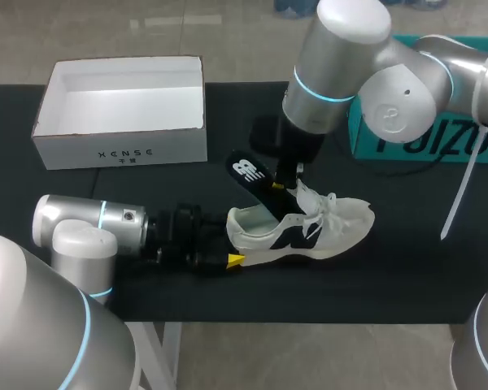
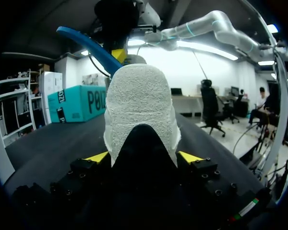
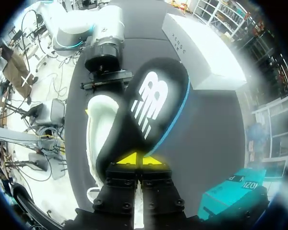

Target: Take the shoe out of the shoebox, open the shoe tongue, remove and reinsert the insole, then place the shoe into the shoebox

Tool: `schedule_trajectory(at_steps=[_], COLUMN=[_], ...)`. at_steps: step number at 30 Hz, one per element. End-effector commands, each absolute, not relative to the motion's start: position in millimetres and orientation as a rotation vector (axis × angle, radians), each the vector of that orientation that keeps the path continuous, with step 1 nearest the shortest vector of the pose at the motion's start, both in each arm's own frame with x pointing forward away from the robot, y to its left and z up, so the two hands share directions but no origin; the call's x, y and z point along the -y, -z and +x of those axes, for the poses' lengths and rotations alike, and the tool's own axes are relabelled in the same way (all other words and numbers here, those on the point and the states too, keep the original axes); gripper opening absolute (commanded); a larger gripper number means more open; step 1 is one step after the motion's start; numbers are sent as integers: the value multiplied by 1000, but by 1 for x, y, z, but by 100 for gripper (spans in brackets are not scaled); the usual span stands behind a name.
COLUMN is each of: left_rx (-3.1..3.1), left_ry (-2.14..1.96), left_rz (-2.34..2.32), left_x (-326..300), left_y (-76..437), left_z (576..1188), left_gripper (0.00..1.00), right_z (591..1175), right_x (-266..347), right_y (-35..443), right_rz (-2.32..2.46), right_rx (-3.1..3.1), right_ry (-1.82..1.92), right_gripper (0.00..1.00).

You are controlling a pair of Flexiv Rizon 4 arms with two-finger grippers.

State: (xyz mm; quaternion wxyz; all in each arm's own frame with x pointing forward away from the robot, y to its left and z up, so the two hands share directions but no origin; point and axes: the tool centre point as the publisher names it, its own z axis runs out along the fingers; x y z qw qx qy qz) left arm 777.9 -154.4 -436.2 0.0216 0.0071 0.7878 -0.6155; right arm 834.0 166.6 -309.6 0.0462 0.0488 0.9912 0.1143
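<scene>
Right fingers [image 3: 127, 159] pinch insole [image 3: 151, 103]; left fingers [image 2: 97, 156] clamp shoe [image 2: 140, 105] heel.

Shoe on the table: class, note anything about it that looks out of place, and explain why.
The black insole juts up, tilted, from the white shoe, pinched by the right gripper, instead of lying flat inside. The left gripper clamps the heel.
</scene>
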Motion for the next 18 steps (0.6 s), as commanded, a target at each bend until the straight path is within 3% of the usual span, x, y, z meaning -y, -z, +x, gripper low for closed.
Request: schedule_trajectory(at_steps=[1,10,18], left_rx=[-2441,-2441,-2441], left_ry=[1907,1907,1907], left_rz=[22,22,22], left_x=[156,156,156], left_y=[439,439,439], left_z=[777,777,777], left_gripper=[0,0,0], right_z=[846,857,878], right_x=[-198,-222,-232], right_y=[312,311,255], right_rz=[112,72,75], right_rx=[-3044,-3050,-2956], right_ry=[-324,-366,-443], right_gripper=[0,0,0])
